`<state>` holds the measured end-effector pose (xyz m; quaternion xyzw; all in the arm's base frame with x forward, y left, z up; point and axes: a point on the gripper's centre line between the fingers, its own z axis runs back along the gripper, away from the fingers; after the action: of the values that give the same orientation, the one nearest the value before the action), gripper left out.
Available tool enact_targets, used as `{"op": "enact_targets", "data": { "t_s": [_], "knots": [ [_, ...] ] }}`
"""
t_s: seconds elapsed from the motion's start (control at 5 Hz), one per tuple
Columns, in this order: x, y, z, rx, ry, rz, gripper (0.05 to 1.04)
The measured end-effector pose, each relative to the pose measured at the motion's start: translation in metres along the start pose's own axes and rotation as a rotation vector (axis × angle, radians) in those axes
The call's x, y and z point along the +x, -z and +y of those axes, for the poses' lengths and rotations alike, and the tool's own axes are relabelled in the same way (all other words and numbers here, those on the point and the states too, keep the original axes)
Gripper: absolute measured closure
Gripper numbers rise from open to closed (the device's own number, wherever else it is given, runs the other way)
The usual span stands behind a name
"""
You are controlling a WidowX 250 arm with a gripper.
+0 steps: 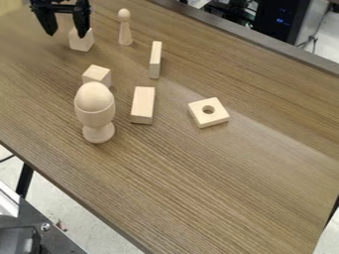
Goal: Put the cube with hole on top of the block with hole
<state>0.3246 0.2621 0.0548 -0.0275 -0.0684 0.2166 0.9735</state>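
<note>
Well apart from the gripper (66,35) lies the holed block (215,117).

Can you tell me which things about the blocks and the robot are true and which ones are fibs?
1. The block with the hole lies flat on the table. True.
2. The wooden egg is lying on its side on the table. False: it sits upright in a wooden cup.
3. The gripper has its two fingers spread apart. True.
4. A cube is already stacked on the block with the hole. False: nothing is on top of it.
5. The peg with the round head is standing up. True.
</note>
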Motion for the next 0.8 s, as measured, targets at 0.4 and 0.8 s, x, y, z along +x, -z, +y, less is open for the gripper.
{"op": "enact_targets", "data": {
  "t_s": [0.4, 0.8],
  "knots": [
    [0.007, 0.004, -0.003, -0.008, 0.02, -0.006, 0.087],
    [0.007, 0.009, -0.014, -0.063, 0.024, -0.028, 0.087]
  ]
}}
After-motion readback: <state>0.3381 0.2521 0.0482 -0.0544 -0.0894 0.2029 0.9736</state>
